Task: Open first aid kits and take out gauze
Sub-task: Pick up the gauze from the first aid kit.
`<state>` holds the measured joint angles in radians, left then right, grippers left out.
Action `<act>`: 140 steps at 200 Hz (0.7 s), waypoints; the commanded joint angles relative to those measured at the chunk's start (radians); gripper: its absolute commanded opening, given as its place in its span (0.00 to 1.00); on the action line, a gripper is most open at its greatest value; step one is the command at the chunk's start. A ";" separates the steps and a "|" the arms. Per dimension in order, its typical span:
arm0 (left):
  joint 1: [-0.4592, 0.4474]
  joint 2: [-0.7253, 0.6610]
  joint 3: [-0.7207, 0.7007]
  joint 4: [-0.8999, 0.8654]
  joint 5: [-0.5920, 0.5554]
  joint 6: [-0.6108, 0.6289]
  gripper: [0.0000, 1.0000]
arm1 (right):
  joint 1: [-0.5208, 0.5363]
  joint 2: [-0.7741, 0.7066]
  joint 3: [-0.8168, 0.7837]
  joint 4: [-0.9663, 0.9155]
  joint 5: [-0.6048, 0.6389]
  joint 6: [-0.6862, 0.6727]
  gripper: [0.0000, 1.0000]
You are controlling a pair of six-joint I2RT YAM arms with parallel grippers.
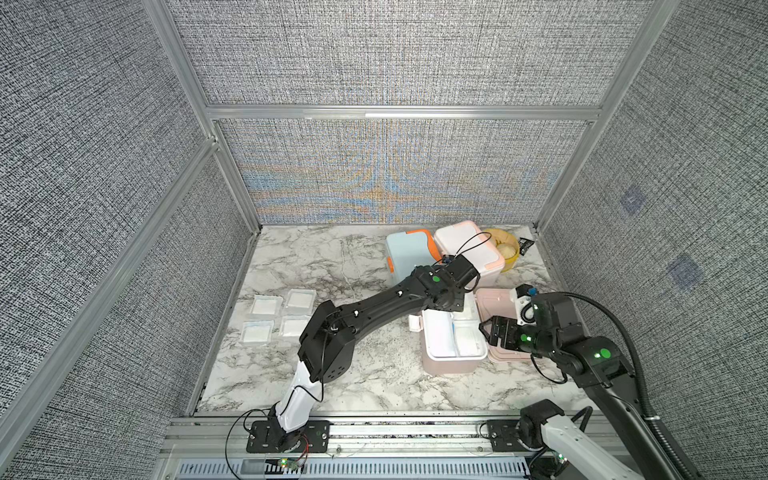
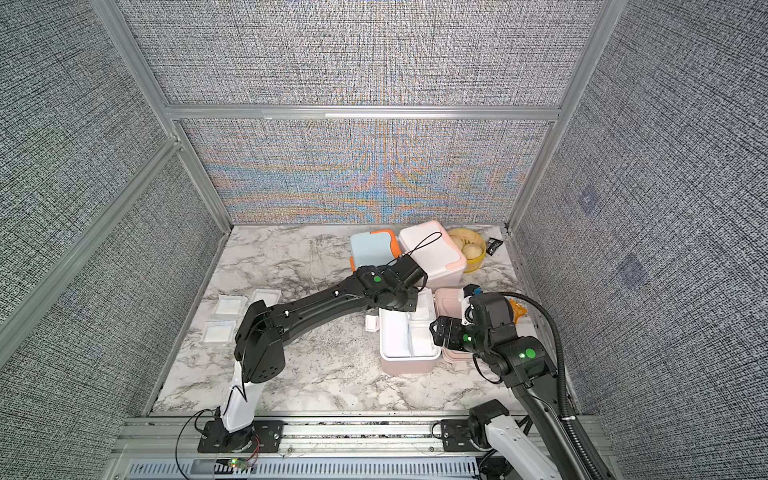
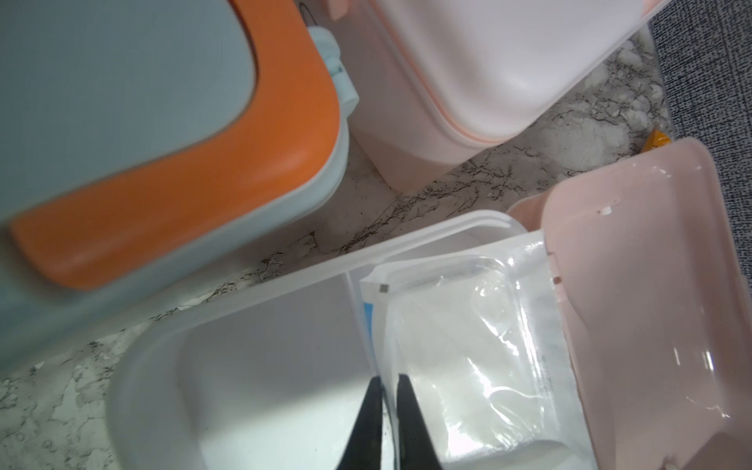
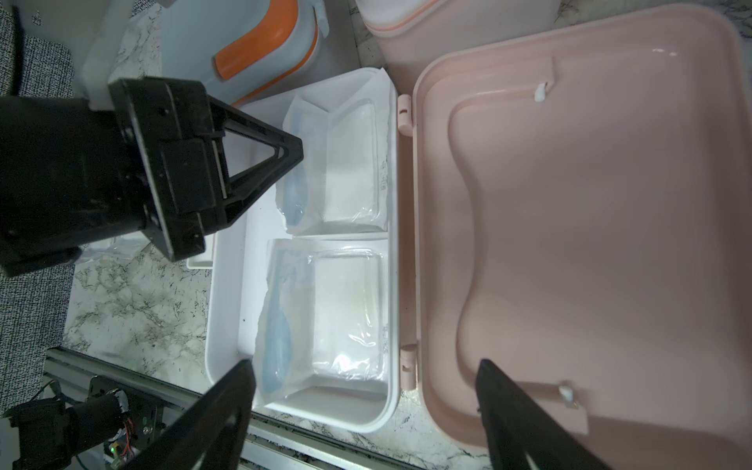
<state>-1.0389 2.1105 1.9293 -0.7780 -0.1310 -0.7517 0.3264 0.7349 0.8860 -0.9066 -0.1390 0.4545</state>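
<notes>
The dusty pink first aid kit (image 1: 449,366) stands open, its lid (image 4: 590,211) laid flat to the right. Its white tray (image 4: 228,309) holds two gauze packets, one (image 4: 350,162) in the far compartment and one (image 4: 346,309) in the near. My left gripper (image 3: 388,382) reaches down into the tray and is shut on the edge of the far gauze (image 3: 468,358). Above the kit's hinge my right gripper (image 4: 364,366) hangs open, holding nothing. The blue kit (image 1: 405,249) and the white kit (image 1: 461,241) stand shut behind. Several gauze pads (image 1: 266,306) lie on the table at the left.
A yellow basket (image 1: 513,254) with buns and a small black packet (image 1: 524,245) sit in the back right corner. An orange wrapper (image 2: 519,309) lies right of the pink lid. Padded walls enclose the marble table (image 1: 332,374) on three sides, with a metal rail along the front.
</notes>
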 commanded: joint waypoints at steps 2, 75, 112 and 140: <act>-0.001 -0.008 0.008 -0.015 0.001 0.008 0.01 | 0.000 0.003 0.002 0.017 -0.006 -0.005 0.87; -0.001 -0.115 -0.021 0.004 -0.035 0.009 0.00 | -0.001 -0.002 0.008 0.015 -0.007 -0.008 0.87; 0.000 -0.263 -0.152 0.109 -0.053 0.000 0.00 | -0.001 -0.025 0.022 0.036 -0.067 -0.027 0.91; 0.006 -0.379 -0.278 0.184 -0.104 -0.016 0.00 | 0.000 -0.061 0.015 0.075 -0.166 -0.046 0.99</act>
<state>-1.0378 1.8061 1.7290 -0.6868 -0.1761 -0.7563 0.3264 0.6960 0.9001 -0.8825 -0.2070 0.4328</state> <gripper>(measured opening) 0.049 0.986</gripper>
